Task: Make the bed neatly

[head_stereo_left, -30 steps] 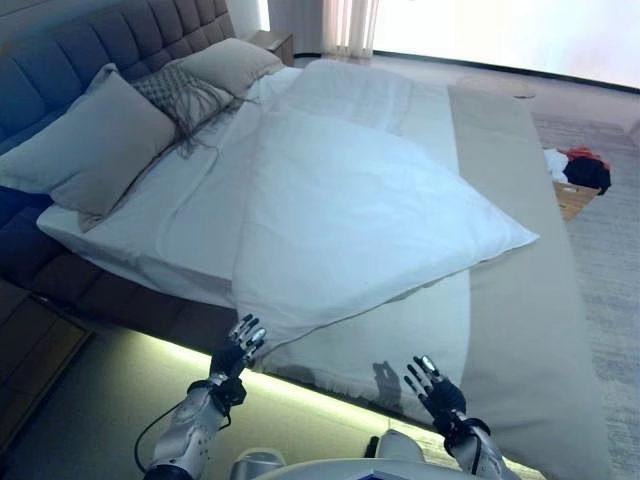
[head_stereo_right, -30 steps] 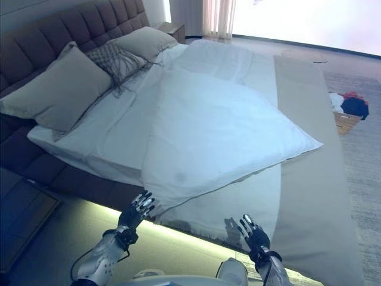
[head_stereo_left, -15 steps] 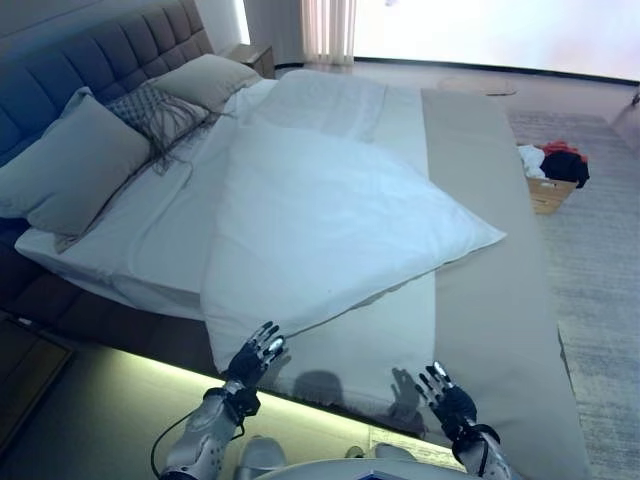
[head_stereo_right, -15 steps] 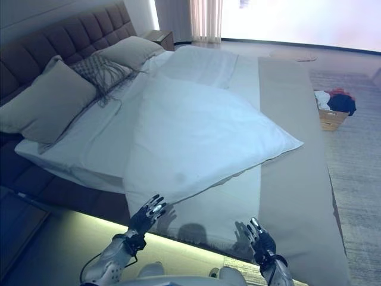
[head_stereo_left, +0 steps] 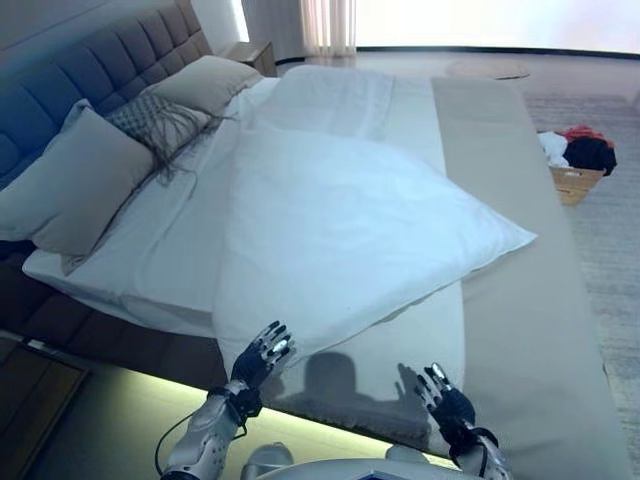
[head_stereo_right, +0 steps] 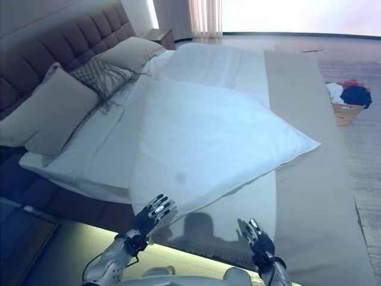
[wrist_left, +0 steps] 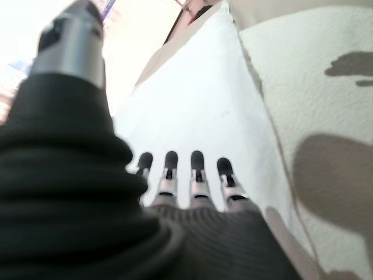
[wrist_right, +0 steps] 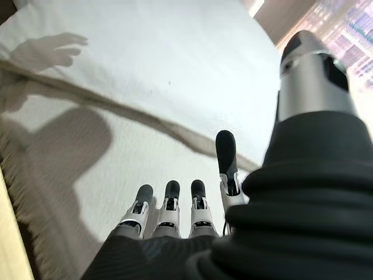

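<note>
**Hands poised at the duvet's near edge**

Eye views: the duvet (head_stereo_left: 350, 220) lay skewed across the bed (head_stereo_left: 520, 300), its corner overhanging beside the left hand (head_stereo_left: 262, 352); the right hand (head_stereo_left: 443, 400) hovered nearby.

Wrist views: both hands showed straight fingers, holding nothing. The duvet looked soft and light, best pinched at corners.

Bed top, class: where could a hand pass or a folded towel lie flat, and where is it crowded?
Free: the beige runner, right of the white duvet. Crowded: the headboard end, with grey pillows and a patterned cushion.
</note>
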